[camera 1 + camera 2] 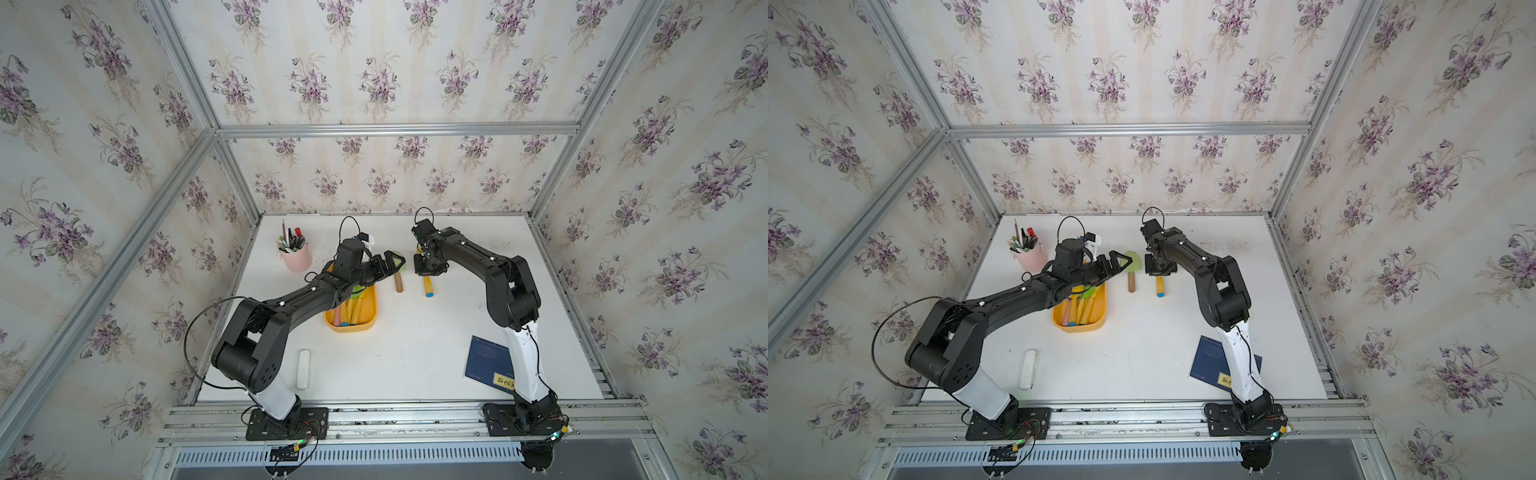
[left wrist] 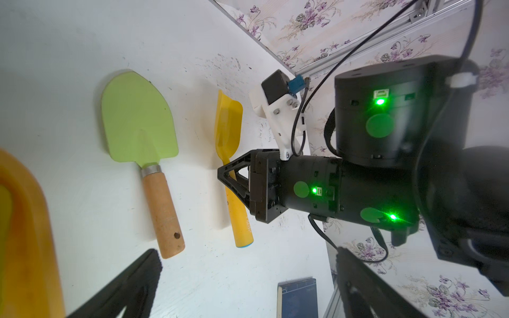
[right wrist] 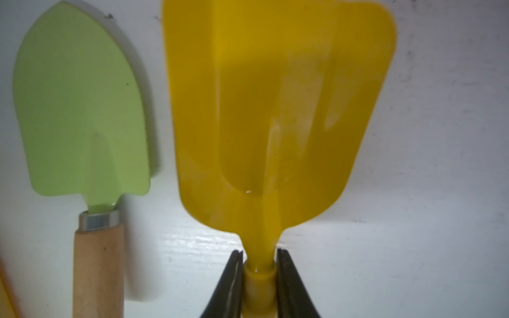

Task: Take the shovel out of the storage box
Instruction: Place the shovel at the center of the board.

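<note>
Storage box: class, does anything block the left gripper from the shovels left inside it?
Nothing visible does. The storage box has no lid, its shovels lie uncovered, and the open left gripper hovers just past its right side, by the green shovel.

wooden-handled shovel, yellow shovel, beside storage box

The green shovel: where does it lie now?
In both top views the green shovel lies flat on the table, outside the storage box, between it and the yellow shovel that the right gripper holds.
</note>
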Controlling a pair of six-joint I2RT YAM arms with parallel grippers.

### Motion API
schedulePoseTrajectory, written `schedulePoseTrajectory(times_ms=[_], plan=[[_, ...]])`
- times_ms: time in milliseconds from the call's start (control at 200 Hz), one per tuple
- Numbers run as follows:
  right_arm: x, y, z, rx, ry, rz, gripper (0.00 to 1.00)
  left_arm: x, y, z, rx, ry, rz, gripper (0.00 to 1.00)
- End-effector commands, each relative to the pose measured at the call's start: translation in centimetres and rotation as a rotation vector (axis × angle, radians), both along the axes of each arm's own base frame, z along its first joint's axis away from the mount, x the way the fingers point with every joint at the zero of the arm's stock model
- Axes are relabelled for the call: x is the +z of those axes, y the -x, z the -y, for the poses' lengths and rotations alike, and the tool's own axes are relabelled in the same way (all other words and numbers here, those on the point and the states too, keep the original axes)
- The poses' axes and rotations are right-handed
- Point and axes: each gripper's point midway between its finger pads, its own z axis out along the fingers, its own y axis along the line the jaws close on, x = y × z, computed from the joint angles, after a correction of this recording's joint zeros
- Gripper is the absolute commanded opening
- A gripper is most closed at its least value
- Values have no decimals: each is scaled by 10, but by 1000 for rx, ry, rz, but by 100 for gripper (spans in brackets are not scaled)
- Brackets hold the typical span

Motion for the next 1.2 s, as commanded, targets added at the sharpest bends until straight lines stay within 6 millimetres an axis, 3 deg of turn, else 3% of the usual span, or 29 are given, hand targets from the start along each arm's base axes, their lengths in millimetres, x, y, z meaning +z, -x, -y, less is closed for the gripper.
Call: schedulePoseTrajectory(times_ms=[0,200,405,604,1194], plan=[[-5,5,4,-3,29,-45,13,-4,1,-2,-7,-32,9,98],[-8,4,2,-2,21,-54,14,-5,1,-6,-1,-29,9,98],[-14,7,-13,23,0,-72,16,-3,2,-17,23,-11,14,98],[-15,4,-12,10,17,-70,23,-4,9,-23,28,1,13,98],[-20,8,-7,-1,42,-85,30,1,16,-30,28,13,20,98]])
